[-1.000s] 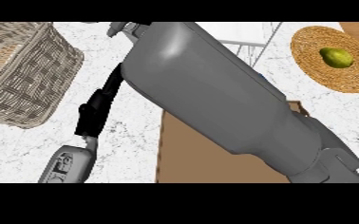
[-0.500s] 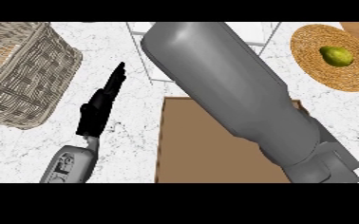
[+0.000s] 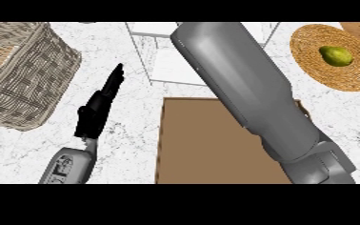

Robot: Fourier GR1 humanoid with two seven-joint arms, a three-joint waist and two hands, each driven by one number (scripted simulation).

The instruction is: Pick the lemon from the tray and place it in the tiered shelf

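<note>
So the lemon (image 3: pixel 336 56) (looks pretty green tbh) is sitting on a round woven tray (image 3: pixel 311 66) at the far right edge of the surface (image 3: pixel 126 138), nothing touching it. The right forearm (image 3: pixel 246 90) runs diagonally up the middle of the view and its hand is out of sight past the top, so no idea what those fingers are doing. The left hand (image 3: pixel 98 107) rests near the left side with fingers straight, holding nothing, beside a wicker basket (image 3: pixel 32 76).

The white frame thing (image 3: pixel 169 52) at the far edge is probably the tiered shelf, mostly hidden by the arm. There's also a brown board (image 3: pixel 204 148) at the near edge.

My take: the step is still the reach. The right hand should swing over to the tray, come down from above and close around the lemon's middle, since a round fruit will likely roll if nudged sideways.
</note>
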